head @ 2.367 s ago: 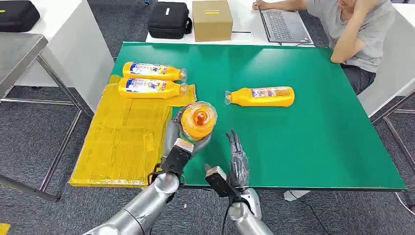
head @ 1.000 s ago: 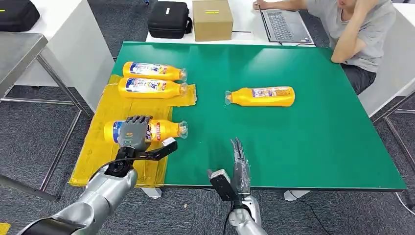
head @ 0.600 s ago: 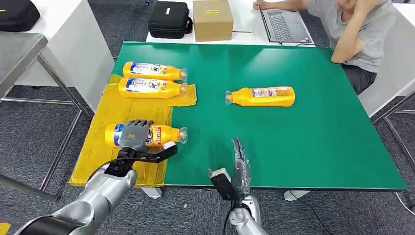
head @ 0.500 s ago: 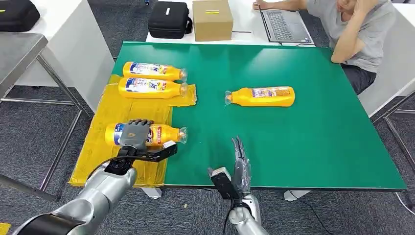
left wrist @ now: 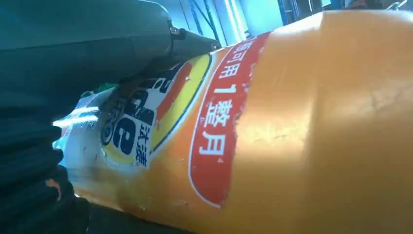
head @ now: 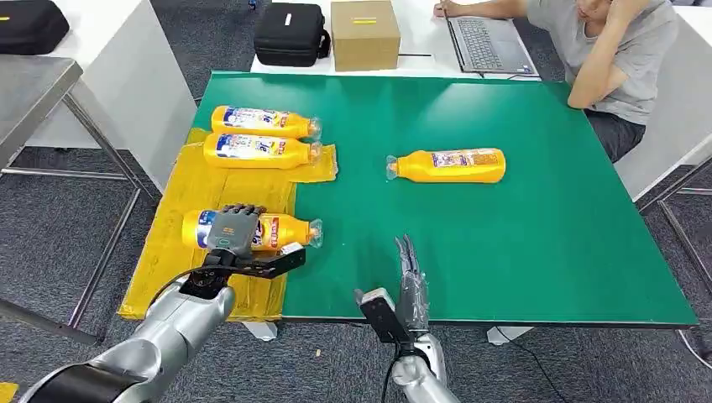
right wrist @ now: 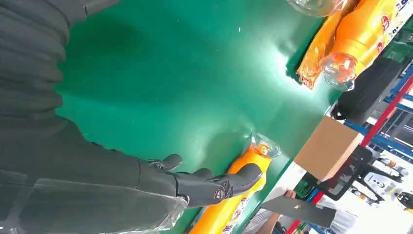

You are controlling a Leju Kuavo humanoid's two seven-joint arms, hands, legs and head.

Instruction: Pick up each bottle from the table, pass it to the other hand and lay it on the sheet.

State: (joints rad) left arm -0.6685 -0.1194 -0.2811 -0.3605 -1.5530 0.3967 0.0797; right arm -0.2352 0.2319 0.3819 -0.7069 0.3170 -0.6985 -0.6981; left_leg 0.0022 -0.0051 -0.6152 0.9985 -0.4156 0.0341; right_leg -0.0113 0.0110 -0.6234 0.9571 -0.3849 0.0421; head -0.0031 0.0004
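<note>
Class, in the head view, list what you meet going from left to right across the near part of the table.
Yellow sheet → bottle under the left hand → right hand → bare green table.

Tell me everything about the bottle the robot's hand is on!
The bottle is orange-yellow plastic, lying on its side. Its body rests on the yellow sheet, and its clear cap end pokes out over the green table. It has a blue and white label, and the left wrist view shows a red band with white writing. The left hand is wrapped over its middle. It lies apart from the two bottles farther back on the sheet.
</note>
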